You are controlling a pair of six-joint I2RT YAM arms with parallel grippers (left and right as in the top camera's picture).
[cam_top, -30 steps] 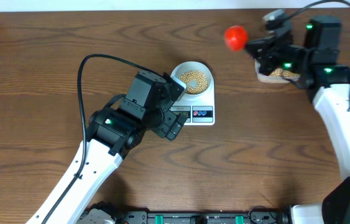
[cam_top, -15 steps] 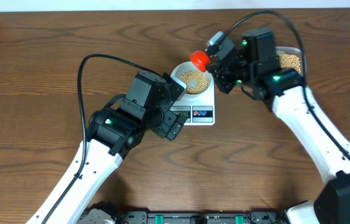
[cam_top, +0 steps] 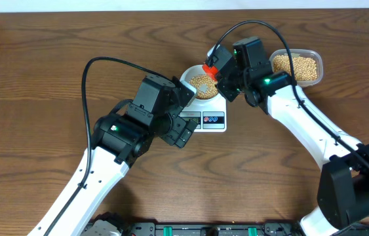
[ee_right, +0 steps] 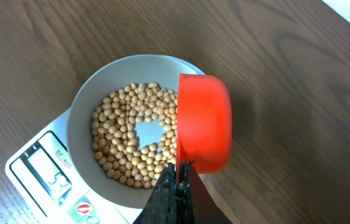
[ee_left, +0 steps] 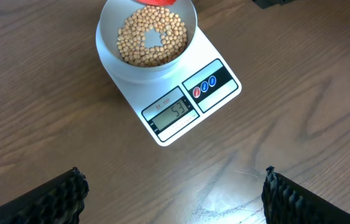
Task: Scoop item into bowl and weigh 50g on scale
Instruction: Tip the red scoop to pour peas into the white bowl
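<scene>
My right claw (ee_right: pixel 176 186) is clamped tight on the red scoop (ee_right: pixel 202 121), which is tipped sideways over the bowl (ee_right: pixel 78 124). The beans (ee_right: pixel 119 143) lie in the bowl, which sits on the scale (ee_left: pixel 181 118) near the middle of the table (cam_top: pixel 40 65). My left claw (ee_left: pixel 175 193) gapes wide and empty above the table, just beside the scale.

A dark wood-grain counter (cam_top: pixel 33 78) fills the view. A clear rounded-rectangular plastic tub (cam_top: pixel 302 52) sits on it toward the far right. A red scoop (ee_right: pixel 204 121) is turned on its side. A black rail (cam_top: pixel 191 230) with green fittings runs along the near edge.
</scene>
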